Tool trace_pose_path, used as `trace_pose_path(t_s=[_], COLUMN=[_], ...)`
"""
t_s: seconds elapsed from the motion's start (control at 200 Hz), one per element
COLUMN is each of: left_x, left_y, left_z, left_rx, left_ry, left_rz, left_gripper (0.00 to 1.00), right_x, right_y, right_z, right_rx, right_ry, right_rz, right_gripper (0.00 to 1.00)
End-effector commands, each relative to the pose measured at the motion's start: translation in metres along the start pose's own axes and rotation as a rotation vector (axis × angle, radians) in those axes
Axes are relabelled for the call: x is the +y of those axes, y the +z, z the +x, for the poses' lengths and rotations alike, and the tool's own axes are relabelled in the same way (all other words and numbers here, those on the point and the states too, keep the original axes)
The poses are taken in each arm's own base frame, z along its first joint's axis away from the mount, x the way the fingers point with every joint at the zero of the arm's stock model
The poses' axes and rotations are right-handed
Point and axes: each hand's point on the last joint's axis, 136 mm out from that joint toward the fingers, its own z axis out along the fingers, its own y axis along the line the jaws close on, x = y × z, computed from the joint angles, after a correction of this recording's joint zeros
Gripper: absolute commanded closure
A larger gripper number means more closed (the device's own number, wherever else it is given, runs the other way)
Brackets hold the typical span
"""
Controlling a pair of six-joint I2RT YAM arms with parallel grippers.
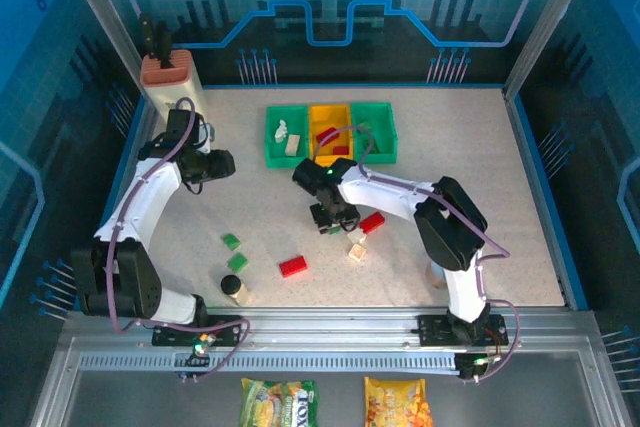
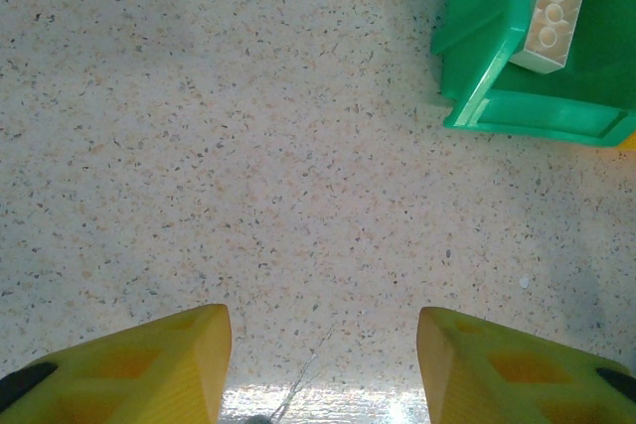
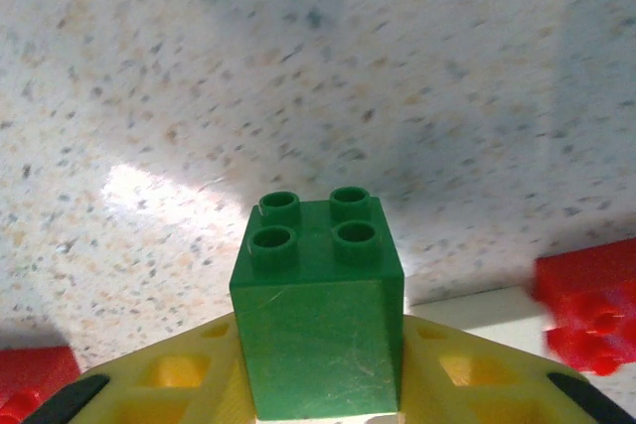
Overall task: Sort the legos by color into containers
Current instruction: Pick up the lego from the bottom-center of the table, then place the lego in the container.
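**Inspector:** Overhead view, findings?

**Assessor:** Three bins stand in a row by the table's (image 1: 500, 197) far edge: left green bin (image 1: 286, 161), yellow bin (image 1: 330, 109), right green bin (image 1: 392, 132). Cream bricks (image 1: 291, 144) lie in the left one, red bricks (image 1: 327, 135) in the yellow. Loose toward the front edge are two green bricks (image 1: 231, 241), a red brick (image 1: 293, 266) and a loose cream brick (image 1: 356, 252). The right gripper (image 1: 333, 217) is mid-table, and the left gripper (image 1: 215, 165) is nearer the left edge.

**Inspector:** Left wrist?

**Assessor:** Jaws parted, nothing between them, bare table below. The left green bin's corner is at upper right, with a cream piece inside.

**Inspector:** Right wrist?

**Assessor:** Jaws clamped on a green two-by-two brick (image 3: 318, 315), studs facing outward. A neighbouring red brick (image 3: 586, 310) lies to its right.
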Motion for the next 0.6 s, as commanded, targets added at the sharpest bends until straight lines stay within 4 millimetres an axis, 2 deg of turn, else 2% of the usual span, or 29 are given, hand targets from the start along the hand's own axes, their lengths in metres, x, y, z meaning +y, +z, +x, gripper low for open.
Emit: trace_pose_path(t_s=[0.0,0.39,0.595], left_x=[0.003,0.002,0.003], left_y=[-0.002,-0.002,-0.003], left_z=[0.003,0.002,0.002], left_rx=[-0.003,-0.005,-0.007], left_ry=[0.021,0.021,0.020], left_rz=[0.005,0.012,0.014], left_gripper=[0.47,0.46,0.46], right_x=[-0.020,-0.094,-0.125], right_y=[-0.022,-0.033,-0.045], right_z=[-0.014,-0.043,-0.062], right_rx=[-0.035,-0.064,-0.101], right_ry=[0.015,0.127,0.166], right_rz=[0.006,0.030,0.039], right_gripper=[0.62,0.62,0.62])
